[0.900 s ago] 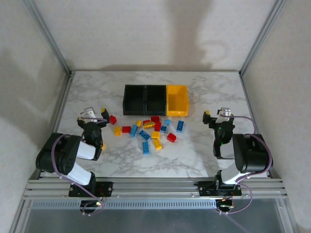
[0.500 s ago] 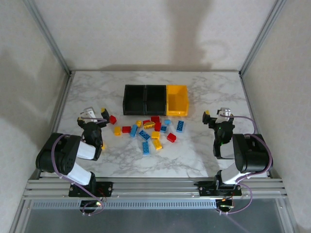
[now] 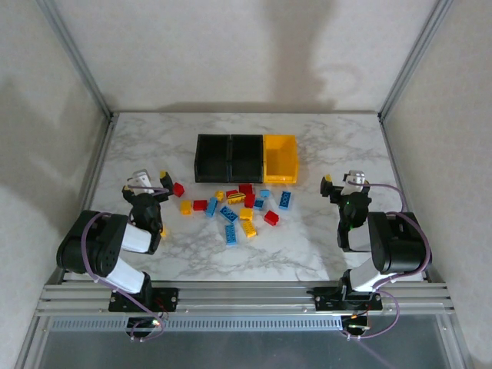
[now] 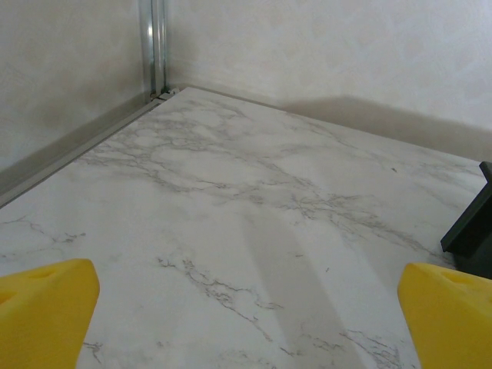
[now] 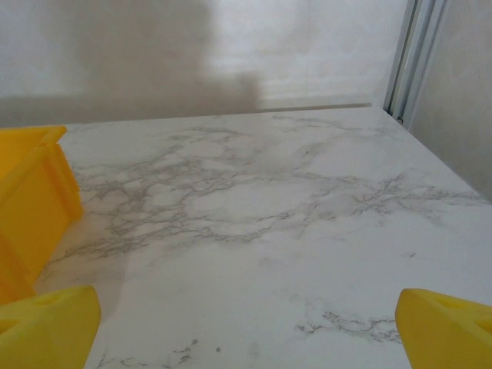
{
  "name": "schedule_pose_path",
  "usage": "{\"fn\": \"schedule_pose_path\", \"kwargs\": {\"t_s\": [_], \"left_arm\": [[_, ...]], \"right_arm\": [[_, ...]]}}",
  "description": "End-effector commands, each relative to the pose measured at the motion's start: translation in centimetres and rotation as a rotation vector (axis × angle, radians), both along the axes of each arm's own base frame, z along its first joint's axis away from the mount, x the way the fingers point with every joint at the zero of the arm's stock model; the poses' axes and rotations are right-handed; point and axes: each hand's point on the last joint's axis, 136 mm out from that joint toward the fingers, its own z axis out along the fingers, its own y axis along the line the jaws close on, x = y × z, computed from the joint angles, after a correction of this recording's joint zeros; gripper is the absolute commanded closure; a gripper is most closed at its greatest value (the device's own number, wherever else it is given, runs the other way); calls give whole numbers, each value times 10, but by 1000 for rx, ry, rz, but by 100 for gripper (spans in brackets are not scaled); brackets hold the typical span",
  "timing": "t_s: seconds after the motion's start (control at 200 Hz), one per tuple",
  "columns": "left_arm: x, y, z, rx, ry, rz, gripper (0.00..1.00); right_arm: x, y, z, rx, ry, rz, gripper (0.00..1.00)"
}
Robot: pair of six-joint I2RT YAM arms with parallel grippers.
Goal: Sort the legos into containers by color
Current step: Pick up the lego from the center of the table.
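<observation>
Opening reach, by the look of it, with no brick sorted yet. Keep the left gripper spread to full width, as it is, with nothing between the yellow tips; same for the right gripper, likewise gaping and empty. Begin with an outlier rather than diving into the heap; on the left side, go for the red brick, just beside the tool at about 3 o'clock in the overhead view and apart from its neighbours. Come down from above with the tips straddling the brick; close only once low enough to catch the body, not the studs; lift straight up before swinging away. Leave the packed middle of the legos for later, to avoid shoving neighbours or lifting two at once. Settle one colour per bin early and hold to it; probably yellows into the yellow bin.

Legos scattered on the table between the two tools: near, at 3 to 4 o'clock from the left one; farther, at 8 to 9 o'clock from the right one, with a blue brick nearest. Containers just beyond the heap at 12 o'clock; at 2 o'clock from the left gripper, 10 o'clock from the right. In the left wrist view, a black bin at 3 o'clock; in the right wrist view, the yellow bin at 9 o'clock.
</observation>
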Motion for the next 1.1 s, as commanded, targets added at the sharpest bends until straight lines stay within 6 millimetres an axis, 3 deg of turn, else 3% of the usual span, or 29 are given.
{"fn": "schedule_pose_path", "kwargs": {"t_s": [0.0,0.135,0.195,0.31,0.4,0.456,0.516,0.541,0.616,0.711,0.881,0.981,1.096], "left_arm": [[5,-2,8,-11,-27,-18,0],[6,0,12,-10,-35,-10,0],[12,3,18,-11,-8,19,1],[24,6,33,-8,40,48,0],[22,8,55,-52,-12,64,1],[23,12,72,-154,-59,94,0],[22,27,80,-342,-76,188,0],[25,28,81,-389,-61,184,1],[37,10,83,-475,5,68,1],[40,-22,82,-538,78,-56,3],[15,-62,58,-511,264,-53,3],[-7,-98,36,-543,334,-140,11],[-31,-125,26,-570,346,-195,11]], "right_arm": [[5,0,8,11,-27,4,1],[8,5,6,1,9,35,1],[23,0,20,10,26,0,1],[27,1,48,13,8,-6,1],[23,2,81,113,-60,-6,1],[22,-8,96,285,-51,-85,1],[15,-41,81,533,73,-359,1],[19,-44,84,574,99,-377,1],[33,-19,85,556,196,-224,20],[34,4,72,586,322,-152,20],[17,41,25,521,629,-160,25],[0,66,-4,488,762,-149,25],[-13,92,-15,416,814,-121,30]]}}
